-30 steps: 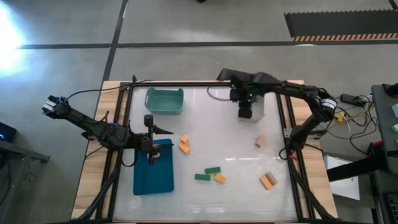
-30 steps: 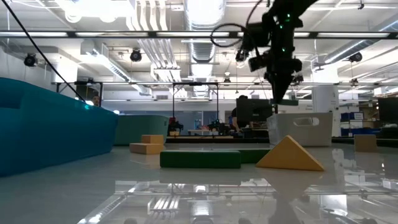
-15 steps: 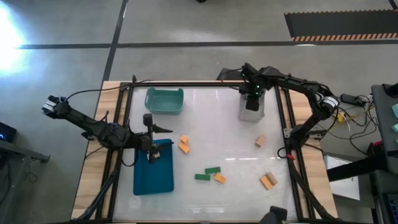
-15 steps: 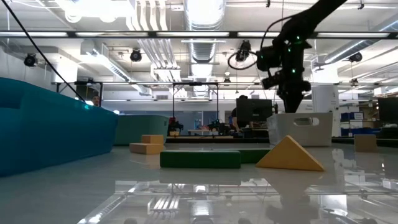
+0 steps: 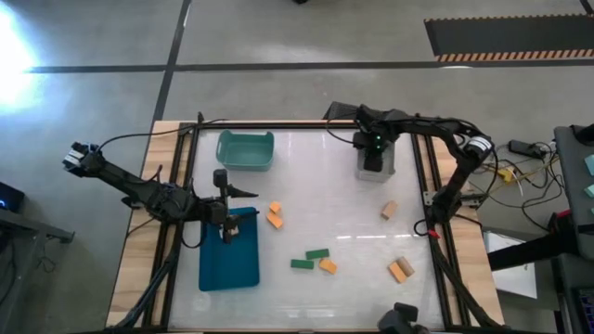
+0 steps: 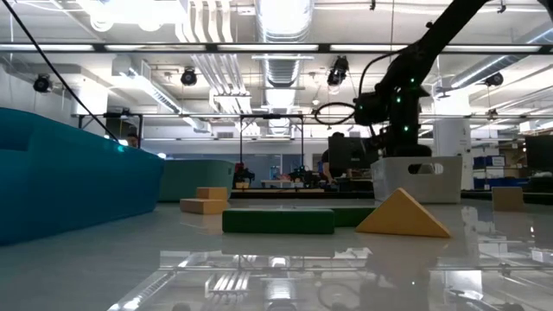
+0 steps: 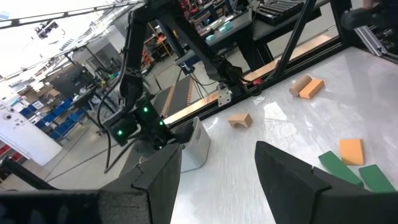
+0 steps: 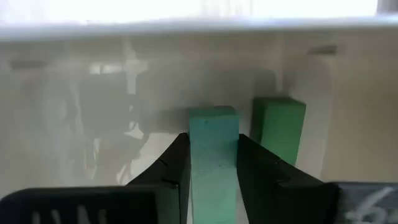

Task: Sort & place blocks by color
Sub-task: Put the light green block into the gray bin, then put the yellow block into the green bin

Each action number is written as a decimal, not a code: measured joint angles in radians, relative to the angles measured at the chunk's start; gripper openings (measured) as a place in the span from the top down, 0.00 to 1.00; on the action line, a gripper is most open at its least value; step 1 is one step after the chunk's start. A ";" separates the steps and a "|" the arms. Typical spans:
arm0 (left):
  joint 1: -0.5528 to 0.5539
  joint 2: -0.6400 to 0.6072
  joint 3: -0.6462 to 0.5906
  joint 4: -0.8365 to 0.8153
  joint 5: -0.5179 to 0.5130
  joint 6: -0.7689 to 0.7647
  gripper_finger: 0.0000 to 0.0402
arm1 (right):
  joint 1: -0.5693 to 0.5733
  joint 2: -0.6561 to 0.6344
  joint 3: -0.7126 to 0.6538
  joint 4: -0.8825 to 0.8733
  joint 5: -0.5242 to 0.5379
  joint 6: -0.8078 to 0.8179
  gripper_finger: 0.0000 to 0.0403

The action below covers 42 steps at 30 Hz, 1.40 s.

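right gripper (image 8: 213, 163) pinches a green block (image 8: 213, 149) inside the clear bin (image 5: 376, 165); left gripper (image 7: 217, 180) spread

The right gripper (image 8: 213, 163) pinches a green block (image 8: 213, 152) level between its fingers (image 8: 175, 168) inside a clear bin (image 8: 93, 112), just beside a second green block (image 8: 278, 127).

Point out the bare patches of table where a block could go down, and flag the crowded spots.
Bare: the middle of the table, between the teal bin and clear bin; also the front edge below the green blocks. Crowded: around the orange blocks beside the blue tray, and the tan blocks at front right.
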 joint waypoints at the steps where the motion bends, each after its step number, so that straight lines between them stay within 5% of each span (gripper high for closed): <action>1: 0.000 0.000 0.000 0.000 0.000 -0.002 0.53 | 0.000 0.006 0.000 0.006 0.000 0.003 0.78; 7: 0.000 0.000 0.000 0.001 0.000 -0.010 0.53 | 0.000 0.008 0.020 -0.011 0.056 0.061 0.51; 12: 0.000 0.013 0.001 0.029 -0.012 -0.031 0.53 | 0.005 -0.055 0.059 -0.053 0.054 0.127 0.44; 27: 0.150 0.187 0.083 0.028 -0.076 -0.262 0.53 | 0.207 -0.425 0.009 -0.038 -0.106 0.432 0.58; 35: 0.293 0.368 0.286 -0.433 0.033 -0.658 0.53 | 0.419 -0.580 -0.105 0.162 -0.105 0.514 0.64; 42: 0.356 0.586 0.457 -0.769 0.264 -0.934 0.53 | 0.551 -0.673 -0.267 0.441 -0.105 0.540 0.68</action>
